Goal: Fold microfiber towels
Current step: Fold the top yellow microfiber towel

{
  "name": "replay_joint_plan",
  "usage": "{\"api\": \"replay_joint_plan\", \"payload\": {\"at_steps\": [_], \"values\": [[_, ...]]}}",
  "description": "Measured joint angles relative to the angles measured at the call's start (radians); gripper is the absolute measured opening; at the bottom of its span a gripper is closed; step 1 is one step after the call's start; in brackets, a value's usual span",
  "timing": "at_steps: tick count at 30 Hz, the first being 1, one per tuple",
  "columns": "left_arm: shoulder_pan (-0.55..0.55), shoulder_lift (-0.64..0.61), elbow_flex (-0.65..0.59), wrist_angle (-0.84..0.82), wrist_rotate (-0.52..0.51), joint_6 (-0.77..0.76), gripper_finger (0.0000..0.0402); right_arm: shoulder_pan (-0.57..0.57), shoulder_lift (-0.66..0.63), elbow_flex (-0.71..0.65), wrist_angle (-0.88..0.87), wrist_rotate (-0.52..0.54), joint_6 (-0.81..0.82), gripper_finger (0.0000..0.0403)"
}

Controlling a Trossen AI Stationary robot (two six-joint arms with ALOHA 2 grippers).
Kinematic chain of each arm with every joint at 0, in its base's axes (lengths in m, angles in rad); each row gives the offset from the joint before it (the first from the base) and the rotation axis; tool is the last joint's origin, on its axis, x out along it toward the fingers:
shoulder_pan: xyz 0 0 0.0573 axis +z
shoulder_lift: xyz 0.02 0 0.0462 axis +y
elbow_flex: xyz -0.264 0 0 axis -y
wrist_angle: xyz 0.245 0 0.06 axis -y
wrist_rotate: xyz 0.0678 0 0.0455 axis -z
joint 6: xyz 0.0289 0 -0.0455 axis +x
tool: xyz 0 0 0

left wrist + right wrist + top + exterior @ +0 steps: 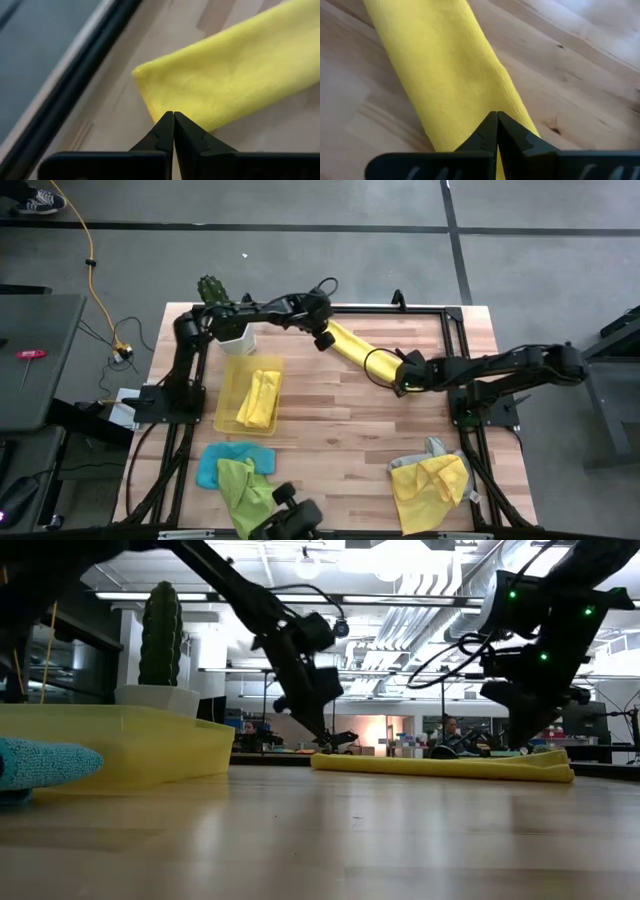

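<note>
While both arms are reaching over the wooden table [340, 430], a yellow towel [360, 352] folded into a long narrow strip is lying flat near the far edge, stretched between the two grippers. The left gripper [323, 338] is sitting at the strip's far end with its fingers [165, 135] pressed together, their tips meeting right at the cloth's edge, though whether they are pinching fabric cannot be told. The right gripper [405, 383] is sitting at the opposite end, fingers [492, 132] likewise closed tight over the strip. Toward the left side, a translucent yellow tray [232, 412] is holding another folded yellow towel [260, 398]. Near the front edge, a light blue towel [212, 465] and a lime green towel [240, 488] are lying crumpled together, while at the front right a rumpled yellow towel [430, 488] is resting over a grey towel [432, 448]. A potted cactus [225, 310] is standing at the far left corner.
</note>
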Motion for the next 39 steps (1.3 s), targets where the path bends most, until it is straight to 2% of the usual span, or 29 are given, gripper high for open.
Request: {"api": "replay_joint_plan", "payload": {"at_steps": [4, 8, 12, 19, 21, 24, 29, 39], "values": [[-0.005, 0.103, 0.109, -0.041, 0.001, 0.008, 0.0000, -0.029, 0.001, 0.000, 0.035, -0.053, -0.054, 0.0000], [-0.005, 0.152, 0.183, -0.052, -0.007, 0.016, 0.0000, -0.057, 0.002, 0.000, 0.038, -0.110, -0.107, 0.0000], [0.006, 0.164, 0.192, -0.085, 0.005, 0.018, 0.0000, -0.095, 0.002, 0.000, 0.028, -0.225, -0.155, 0.0000], [0.014, 0.163, 0.191, -0.155, 0.013, 0.038, 0.0000, -0.133, 0.027, 0.000, 0.024, -0.269, -0.174, 0.0000], [0.014, 0.163, 0.192, -0.159, 0.042, 0.058, 0.0000, -0.144, 0.047, 0.000, 0.023, -0.288, -0.179, 0.0000], [0.014, 0.171, 0.192, -0.155, 0.105, 0.083, 0.0000, -0.154, 0.079, 0.000, 0.028, -0.291, -0.181, 0.0000], [0.024, 0.196, 0.192, -0.175, 0.124, 0.073, 0.0000, -0.171, 0.137, 0.001, 0.034, -0.298, -0.207, 0.0000], [0.004, 0.177, 0.192, -0.325, 0.056, 0.012, 0.0000, -0.261, 0.181, 0.002, 0.128, -0.163, -0.263, 0.0000]]}}
